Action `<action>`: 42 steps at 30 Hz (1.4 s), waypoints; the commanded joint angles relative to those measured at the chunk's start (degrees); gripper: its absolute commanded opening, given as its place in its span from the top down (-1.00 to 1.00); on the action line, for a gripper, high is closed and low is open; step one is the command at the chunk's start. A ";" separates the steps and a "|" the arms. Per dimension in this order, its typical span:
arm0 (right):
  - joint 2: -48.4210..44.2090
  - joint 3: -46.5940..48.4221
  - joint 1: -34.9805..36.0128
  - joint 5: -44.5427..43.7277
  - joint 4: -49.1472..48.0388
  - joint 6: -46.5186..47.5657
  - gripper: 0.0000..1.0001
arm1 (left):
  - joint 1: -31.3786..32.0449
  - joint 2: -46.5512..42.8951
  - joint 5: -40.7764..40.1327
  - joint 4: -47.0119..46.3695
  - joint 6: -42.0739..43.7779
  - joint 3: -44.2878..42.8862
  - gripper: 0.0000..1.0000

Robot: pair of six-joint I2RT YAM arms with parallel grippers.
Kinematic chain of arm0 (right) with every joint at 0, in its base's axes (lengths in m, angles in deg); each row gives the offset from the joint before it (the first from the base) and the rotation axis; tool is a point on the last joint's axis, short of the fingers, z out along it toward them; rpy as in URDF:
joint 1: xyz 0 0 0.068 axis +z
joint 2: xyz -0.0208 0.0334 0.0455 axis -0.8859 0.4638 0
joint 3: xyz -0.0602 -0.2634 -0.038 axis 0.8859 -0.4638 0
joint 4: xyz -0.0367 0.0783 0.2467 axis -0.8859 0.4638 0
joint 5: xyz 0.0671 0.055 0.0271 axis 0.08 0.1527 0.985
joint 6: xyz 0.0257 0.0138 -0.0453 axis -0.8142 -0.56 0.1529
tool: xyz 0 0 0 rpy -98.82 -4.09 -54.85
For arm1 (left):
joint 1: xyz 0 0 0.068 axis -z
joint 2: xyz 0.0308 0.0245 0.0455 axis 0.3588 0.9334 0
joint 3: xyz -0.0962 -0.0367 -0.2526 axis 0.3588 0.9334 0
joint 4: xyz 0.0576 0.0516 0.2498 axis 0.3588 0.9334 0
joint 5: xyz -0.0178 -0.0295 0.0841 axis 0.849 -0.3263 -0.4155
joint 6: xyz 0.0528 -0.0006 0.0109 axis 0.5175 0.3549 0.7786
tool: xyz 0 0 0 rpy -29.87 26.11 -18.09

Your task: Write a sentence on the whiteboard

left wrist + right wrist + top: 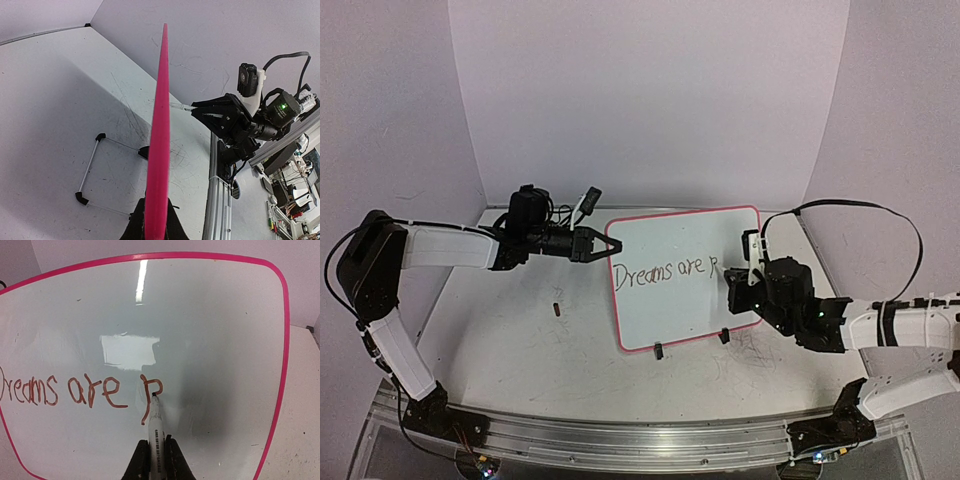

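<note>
The whiteboard (685, 235) stands upright on the table (510, 355) on two black feet (660, 350), its face turned toward the arms. Across its middle runs the sentence (665, 272), so far reading "Dreams are p". The left gripper (612, 244) reaches in from the left and is clamped on the board's left rim near the top corner. The right gripper (733, 282) comes from the right with a white marker in its fingers, the marker's tip at the board's face by the "p". A small dark-red piece (556, 308) lies on the table left of the board, apart from it. A black cable (860, 205) loops above the right arm.
</note>
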 commanded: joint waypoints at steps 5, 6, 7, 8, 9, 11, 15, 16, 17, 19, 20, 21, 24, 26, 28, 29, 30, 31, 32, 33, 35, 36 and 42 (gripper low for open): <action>-0.74 0.11 -0.27 0.18 -1.61 -0.60 1.00 | -0.06 -1.42 -1.95 2.02 1.06 -0.73 1.00; -1.64 -0.31 -0.26 -0.29 -1.62 -0.81 1.00 | -0.06 -1.46 -2.00 2.02 1.09 -0.73 1.00; -2.73 -0.80 -0.27 -0.69 -1.62 -1.09 1.00 | -0.06 -1.51 -2.04 2.02 1.12 -0.69 1.00; -3.72 -1.29 -0.35 -0.98 -1.62 -1.37 1.00 | -0.06 -1.56 -2.05 2.02 1.13 -0.65 1.00; -4.59 -1.77 -0.48 -1.22 -1.62 -1.65 1.00 | -0.07 -1.60 -2.05 2.02 1.13 -0.64 1.00; -5.54 -2.60 -1.30 -0.73 -1.62 -1.94 1.00 | -0.06 -1.58 -1.96 2.02 1.13 -0.78 1.00; -4.97 -2.30 -1.65 0.14 -2.63 -1.47 1.00 | -0.06 -1.54 -1.86 2.02 1.04 -0.74 1.00; -4.64 -2.13 -1.67 0.17 -3.04 -1.23 1.00 | -0.03 -1.60 -1.91 2.02 1.09 -0.69 1.00; -4.28 -1.92 -1.68 0.17 -3.40 -0.97 1.00 | -0.03 -1.63 -1.93 2.02 1.12 -0.65 1.00; -3.50 -1.42 -1.65 0.28 -3.80 -0.39 1.00 | -0.06 -1.68 -2.06 2.02 1.13 -0.64 1.00; -3.04 -1.19 -1.64 0.29 -3.93 -0.24 1.00 | -0.06 -1.70 -2.12 2.02 1.15 -0.64 1.00; -2.56 -1.01 -1.65 0.25 -4.11 -0.14 1.00 | -0.06 -1.72 -2.10 2.01 1.21 -0.64 1.00; -1.95 -0.90 -1.72 -0.35 -4.73 0.19 1.00 | -0.06 -1.63 -2.10 2.02 1.20 -0.64 1.00; -1.86 -1.05 -1.75 -0.83 -5.05 0.07 1.00 | -0.06 -1.56 -2.01 2.01 1.22 -0.66 1.00; -1.84 -1.14 -1.80 -1.32 -5.26 -0.10 1.00 | -0.06 -1.56 -2.04 2.02 1.18 -0.65 1.00; -1.84 -1.24 -1.81 -1.52 -5.42 -0.12 1.00 | -0.06 -1.58 -2.00 2.02 1.21 -0.65 1.00; -1.84 -1.33 -1.83 -1.66 -5.55 -0.12 1.00 | -0.02 -1.60 -2.01 2.02 1.19 -0.68 1.00; -1.81 -1.32 -1.84 -1.70 -5.66 -0.09 1.00 | -0.04 -1.63 -2.05 2.02 1.20 -0.66 1.00; -1.65 -1.25 -1.82 -1.72 -5.72 0.00 1.00 | -0.08 -1.63 -2.06 2.02 1.22 -0.64 1.00; -1.44 -1.16 -1.80 -1.73 -5.76 0.10 1.00 | -0.09 -1.62 -2.06 2.02 1.22 -0.65 1.00; -0.96 -1.06 -1.87 -1.60 -5.83 0.23 1.00 | -0.05 -1.72 -2.04 2.02 1.22 -0.69 1.00; -0.81 -1.10 -1.84 -1.63 -5.79 0.23 1.00 | -0.06 -1.73 -2.04 2.02 1.22 -0.69 1.00; -1.08 -1.16 -1.81 -1.15 -3.05 -0.72 1.00 | -0.06 -1.78 -2.04 2.07 1.22 -0.64 1.00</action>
